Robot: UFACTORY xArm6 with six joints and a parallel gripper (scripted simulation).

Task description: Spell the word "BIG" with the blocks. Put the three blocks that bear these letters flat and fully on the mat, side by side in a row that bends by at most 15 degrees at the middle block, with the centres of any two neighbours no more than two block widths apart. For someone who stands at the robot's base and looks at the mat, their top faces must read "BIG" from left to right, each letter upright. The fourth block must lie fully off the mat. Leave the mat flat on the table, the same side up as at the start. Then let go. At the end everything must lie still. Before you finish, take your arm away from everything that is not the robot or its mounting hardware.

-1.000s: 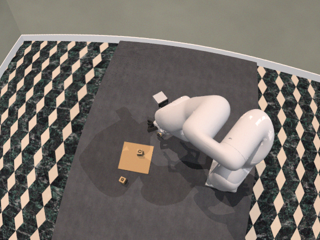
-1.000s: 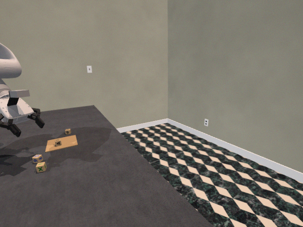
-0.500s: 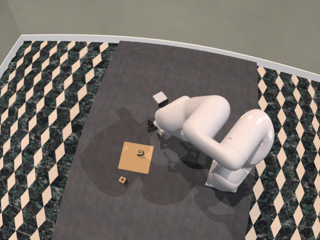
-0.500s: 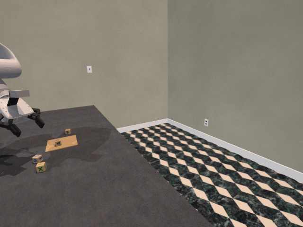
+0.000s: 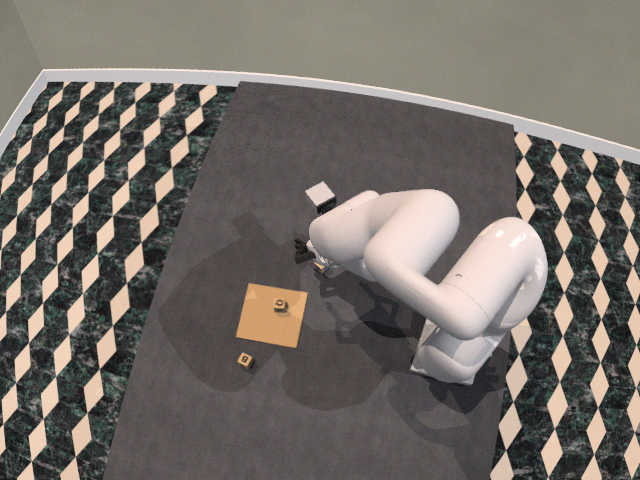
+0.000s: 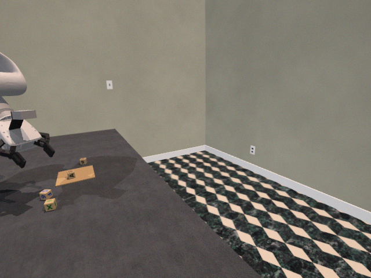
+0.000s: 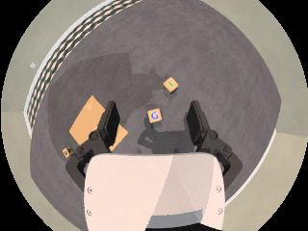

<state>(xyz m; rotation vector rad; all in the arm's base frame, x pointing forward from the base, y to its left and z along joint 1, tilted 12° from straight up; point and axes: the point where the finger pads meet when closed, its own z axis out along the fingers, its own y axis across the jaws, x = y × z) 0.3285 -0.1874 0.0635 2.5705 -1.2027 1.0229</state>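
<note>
My gripper (image 6: 37,159) (image 7: 153,109) is open and empty, high above the table. In the wrist view the block with a blue G (image 7: 154,115) (image 6: 46,194) on top appears between the fingers, far below them. The block with a green I (image 7: 170,85) (image 6: 50,204) on top lies close by, turned. Both are off the mat. The block with a B (image 5: 245,360) (image 6: 83,161) (image 7: 67,152) on top lies on the table outside the mat. The fourth block (image 5: 279,304) (image 6: 71,175), its top letter round like O or Q, sits on the tan mat (image 5: 258,325) (image 6: 85,172) (image 7: 82,126); a finger hides it in the wrist view.
The dark table (image 5: 361,134) (image 6: 126,233) extends around the mat. The white arm (image 5: 413,242) reaches in from its base at the right in the top view, covering part of the table. Its large shadow falls over the mat. Patterned floor lies beyond the table edges.
</note>
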